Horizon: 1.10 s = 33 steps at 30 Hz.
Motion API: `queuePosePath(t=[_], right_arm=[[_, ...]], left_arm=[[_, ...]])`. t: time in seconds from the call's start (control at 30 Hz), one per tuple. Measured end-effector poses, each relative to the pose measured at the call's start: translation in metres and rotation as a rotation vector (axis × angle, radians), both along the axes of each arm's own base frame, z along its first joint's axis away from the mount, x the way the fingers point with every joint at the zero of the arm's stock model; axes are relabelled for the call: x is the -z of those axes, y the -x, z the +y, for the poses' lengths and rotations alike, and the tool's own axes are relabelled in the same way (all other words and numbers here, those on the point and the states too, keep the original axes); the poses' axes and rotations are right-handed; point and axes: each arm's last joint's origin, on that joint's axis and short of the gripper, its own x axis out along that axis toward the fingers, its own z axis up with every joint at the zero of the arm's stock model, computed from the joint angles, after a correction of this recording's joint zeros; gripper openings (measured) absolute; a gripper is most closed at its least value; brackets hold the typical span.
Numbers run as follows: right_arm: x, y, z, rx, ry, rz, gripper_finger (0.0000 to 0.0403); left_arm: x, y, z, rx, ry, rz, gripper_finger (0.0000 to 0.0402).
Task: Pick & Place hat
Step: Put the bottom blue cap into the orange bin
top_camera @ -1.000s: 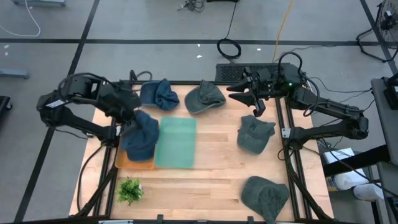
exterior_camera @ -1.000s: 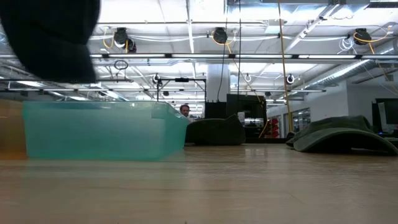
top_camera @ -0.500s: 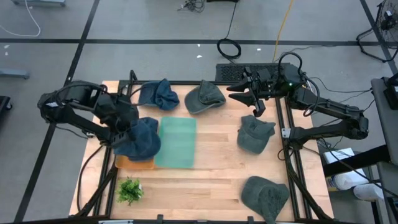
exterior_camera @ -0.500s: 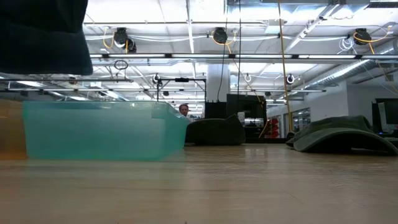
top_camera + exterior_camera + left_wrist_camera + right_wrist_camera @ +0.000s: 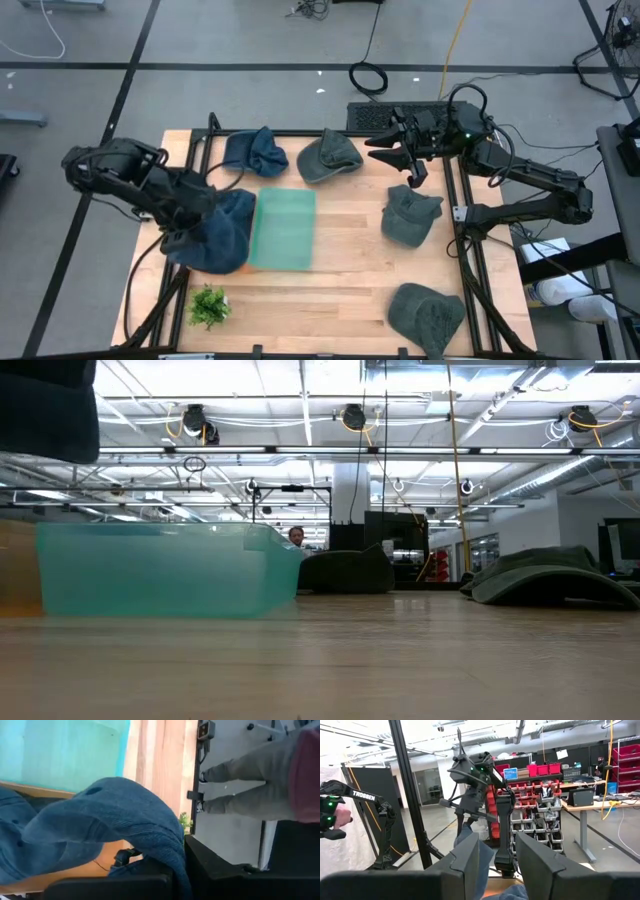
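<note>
My left gripper is shut on a blue cap, which it carries above the orange bin; the low view shows that cap high off the table. The teal bin stands right beside it. A second blue cap lies near the far edge. Three green caps lie on the table's right half. My right gripper hovers open by the far right corner. My left gripper pinches a fold of the blue cap's crown cloth between its two fingers. The cap is lifted clear and hangs slack from the hold over the orange bin, its top button facing away from the fingers.
A small green plant stands near the near left corner. The black frame rails border the table's right side. A person's legs show beyond the table's edge, and a hand shows in the right wrist view.
My left gripper, still shut on the blue cap, has moved toward the table's near edge and a little to the left. The cap has come with it and now covers most of the orange bin. In the low view it has drifted left.
</note>
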Motion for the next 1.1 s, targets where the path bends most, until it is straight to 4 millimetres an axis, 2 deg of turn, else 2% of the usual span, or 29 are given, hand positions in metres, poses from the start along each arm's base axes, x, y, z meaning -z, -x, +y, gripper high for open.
queuePosePath(t=[0.17,0.5,0.73,0.9,1.1], right_arm=[[0.000,0.001,0.000,-0.002,0.000,0.000,0.0119],[-0.006,0.010,0.004,-0.002,0.008,-0.017,0.0119],[-0.011,0.025,0.010,-0.001,0.015,-0.020,0.0119],[-0.013,0.035,0.013,0.008,0.061,-0.022,0.0119],[-0.016,0.042,0.016,0.013,0.086,-0.034,0.0119]], left_arm=[[0.005,-0.003,-0.007,0.004,-0.093,-0.001,0.0020],[0.026,-0.041,-0.022,-0.184,-0.139,0.160,0.0020],[0.027,-0.041,-0.024,-0.311,-0.129,0.189,0.0020],[0.027,-0.034,-0.040,-0.046,-0.143,0.156,0.0020],[0.034,-0.041,-0.051,0.083,-0.197,0.144,0.0020]])
